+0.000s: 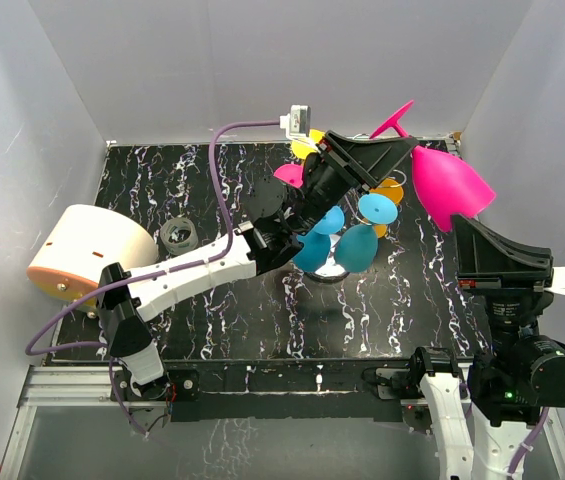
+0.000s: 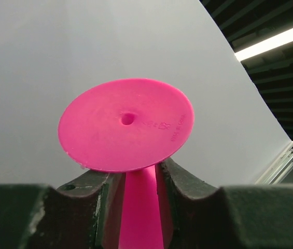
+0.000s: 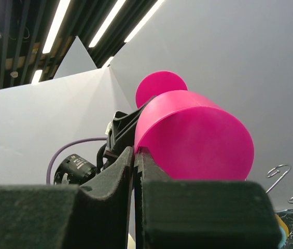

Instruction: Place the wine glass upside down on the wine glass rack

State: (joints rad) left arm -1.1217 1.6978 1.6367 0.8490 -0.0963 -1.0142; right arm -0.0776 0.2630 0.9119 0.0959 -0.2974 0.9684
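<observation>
A pink wine glass (image 1: 447, 185) hangs in the air above the back right of the table, lying tilted with its foot toward the back wall. My left gripper (image 1: 402, 150) is shut on its stem; in the left wrist view the stem runs between the fingers (image 2: 180, 179) just under the round foot (image 2: 128, 124). My right gripper (image 1: 459, 222) is shut on the rim of the bowl (image 3: 198, 137), the rim pinched between the fingertips (image 3: 137, 151). The wine glass rack (image 1: 334, 270) stands left of and below the glass, with several blue, yellow, orange and pink glasses hanging on it.
A beige round container (image 1: 87, 250) lies at the table's left edge, with a small dark jar (image 1: 178, 234) beside it. White walls close in the table at the back and both sides. Wire hooks of the rack (image 3: 278, 174) show low right in the right wrist view.
</observation>
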